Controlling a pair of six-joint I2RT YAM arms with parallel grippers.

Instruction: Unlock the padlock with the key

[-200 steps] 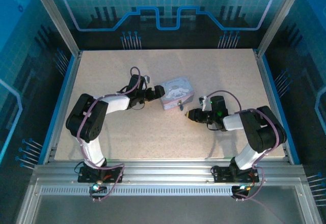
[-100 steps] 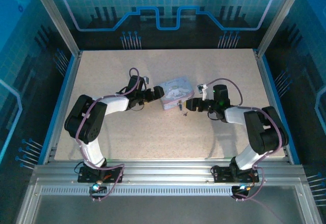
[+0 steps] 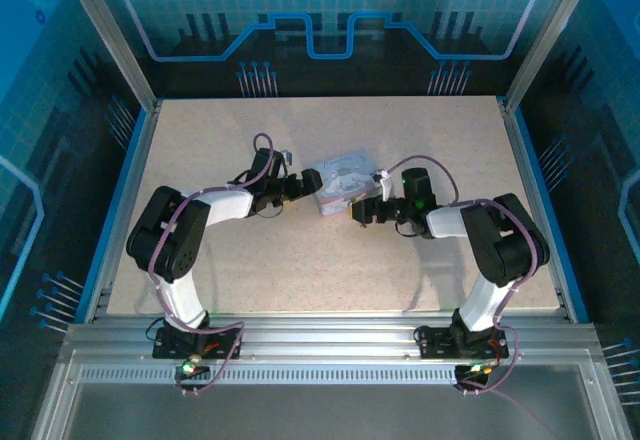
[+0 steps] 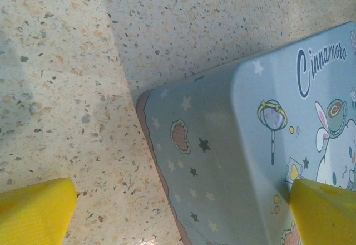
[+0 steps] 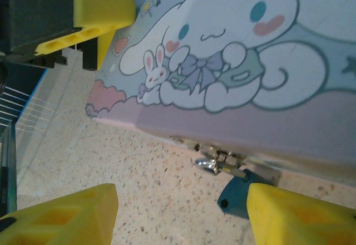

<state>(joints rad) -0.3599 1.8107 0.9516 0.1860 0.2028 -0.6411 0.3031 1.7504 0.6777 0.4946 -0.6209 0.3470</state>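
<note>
The pale blue cartoon-printed box point(image 3: 347, 182) lies mid-table. From the clasp on its front side hangs the teal padlock point(image 5: 236, 197), its metal shackle point(image 5: 213, 165) through the clasp; in the top view the padlock point(image 3: 352, 206) is a dark speck. My right gripper point(image 5: 182, 214) is open at the box's front, the padlock just inside its right finger point(image 5: 300, 218), not pinched. In the top view the right gripper point(image 3: 362, 213) sits against the box's near edge. My left gripper point(image 4: 183, 200) is open, straddling the box's left corner point(image 4: 183, 145). The key lies on the table by the right gripper's fingers, a small dark speck in the top view.
The left gripper's yellow finger point(image 5: 101, 4) shows by the box's far end in the right wrist view. Blue rails point(image 3: 120, 210) and a metal frame bound the speckled table point(image 3: 300, 270). Bare tabletop lies behind the box.
My right gripper has swung left and away from me to the box's front edge, and its jaws have opened. The left arm and the box have not moved.
</note>
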